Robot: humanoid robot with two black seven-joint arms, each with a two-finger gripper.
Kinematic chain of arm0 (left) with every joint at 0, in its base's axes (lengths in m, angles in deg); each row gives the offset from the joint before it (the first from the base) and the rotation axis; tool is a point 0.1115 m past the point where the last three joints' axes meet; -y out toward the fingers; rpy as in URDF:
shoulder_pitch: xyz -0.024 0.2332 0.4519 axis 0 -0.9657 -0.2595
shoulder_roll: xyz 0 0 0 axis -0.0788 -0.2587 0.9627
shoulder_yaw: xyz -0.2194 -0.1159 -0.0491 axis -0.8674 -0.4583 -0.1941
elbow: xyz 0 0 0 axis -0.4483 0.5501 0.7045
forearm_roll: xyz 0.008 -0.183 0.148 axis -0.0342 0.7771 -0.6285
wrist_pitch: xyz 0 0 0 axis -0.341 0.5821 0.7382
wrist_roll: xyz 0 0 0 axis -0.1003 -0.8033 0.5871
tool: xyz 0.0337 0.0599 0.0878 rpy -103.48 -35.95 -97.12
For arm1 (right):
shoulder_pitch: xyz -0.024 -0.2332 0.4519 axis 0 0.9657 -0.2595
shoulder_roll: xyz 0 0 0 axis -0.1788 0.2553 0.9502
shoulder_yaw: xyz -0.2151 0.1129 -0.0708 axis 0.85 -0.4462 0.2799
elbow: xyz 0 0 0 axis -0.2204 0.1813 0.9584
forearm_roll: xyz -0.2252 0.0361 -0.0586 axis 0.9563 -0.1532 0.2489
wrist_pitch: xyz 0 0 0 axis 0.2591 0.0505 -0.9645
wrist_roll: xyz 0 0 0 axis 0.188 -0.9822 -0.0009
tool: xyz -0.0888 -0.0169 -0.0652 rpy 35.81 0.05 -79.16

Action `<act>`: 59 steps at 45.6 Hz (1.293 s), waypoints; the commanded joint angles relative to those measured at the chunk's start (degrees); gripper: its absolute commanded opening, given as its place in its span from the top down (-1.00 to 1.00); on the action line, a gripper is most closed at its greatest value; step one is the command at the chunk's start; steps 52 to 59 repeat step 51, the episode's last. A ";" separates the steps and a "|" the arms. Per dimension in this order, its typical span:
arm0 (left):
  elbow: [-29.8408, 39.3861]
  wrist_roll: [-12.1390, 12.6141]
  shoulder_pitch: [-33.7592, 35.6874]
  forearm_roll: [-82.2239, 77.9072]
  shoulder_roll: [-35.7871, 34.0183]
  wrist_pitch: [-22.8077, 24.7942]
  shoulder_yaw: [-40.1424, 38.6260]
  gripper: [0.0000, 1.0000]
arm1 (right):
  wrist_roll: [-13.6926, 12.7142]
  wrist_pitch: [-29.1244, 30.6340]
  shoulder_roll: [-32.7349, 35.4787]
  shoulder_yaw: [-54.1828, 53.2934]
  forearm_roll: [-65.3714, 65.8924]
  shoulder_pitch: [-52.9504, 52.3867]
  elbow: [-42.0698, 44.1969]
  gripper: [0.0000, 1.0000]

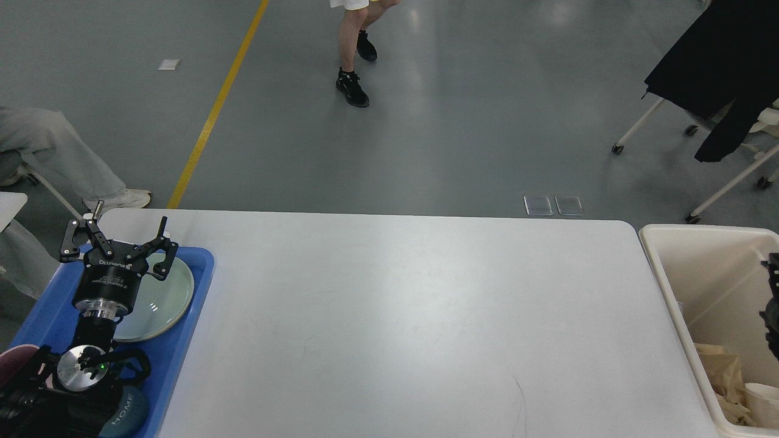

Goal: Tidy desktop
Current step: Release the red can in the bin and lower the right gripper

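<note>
The desktop [401,316] is a large white tabletop with faint scuffs and nothing lying on its bare surface. My left gripper [122,230] is open and empty, hovering over the pale green plate [164,304] in the blue tray [182,347] at the table's left end. Only a small dark part of my right gripper [773,292] shows at the right edge, above the cream bin [669,274]. Its fingers cannot be told apart.
The bin holds crumpled beige paper [724,371] and a white cup [764,398]. A dark cup marked HOME [125,410] lies in the tray under my left arm. A seated person's legs [55,158] are at far left, a walking person [353,67] beyond, and chairs [718,121] at far right.
</note>
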 commanded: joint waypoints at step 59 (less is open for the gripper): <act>-0.01 0.02 -0.02 0.00 -0.04 0.01 0.00 -0.93 | 9.25 9.89 -17.14 -35.96 14.14 13.85 -25.54 -1.00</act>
